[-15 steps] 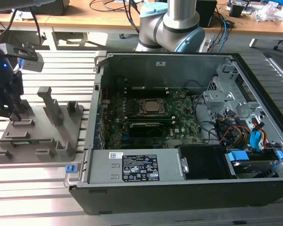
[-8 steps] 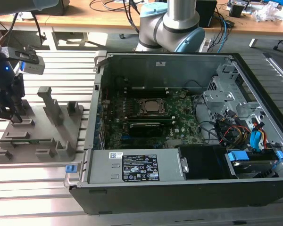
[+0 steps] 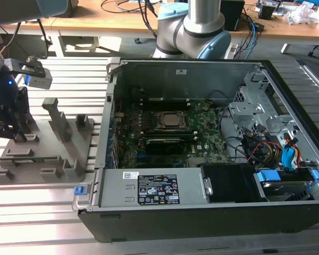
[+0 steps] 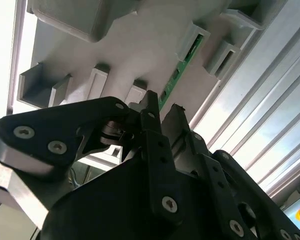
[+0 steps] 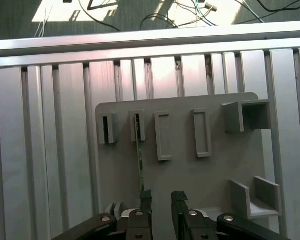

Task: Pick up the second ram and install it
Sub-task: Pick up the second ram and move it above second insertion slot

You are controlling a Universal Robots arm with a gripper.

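While the gripper (image 5: 161,197) hangs with jaws spread over the holder tray (image 5: 215,170) at the exterior view's left, the second ram (image 5: 139,160) stands edge-on in its slot (image 5: 138,127), long axis running toward one fingertip (image 5: 146,198), off-centre.

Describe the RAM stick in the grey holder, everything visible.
The second ram is a long, thin green circuit board, seen edge-on in both wrist views. It stands on its edge in the grey holder tray, one end tucked into a raised slot block. Its other end lies by one finger of the open hand; contact is unclear.
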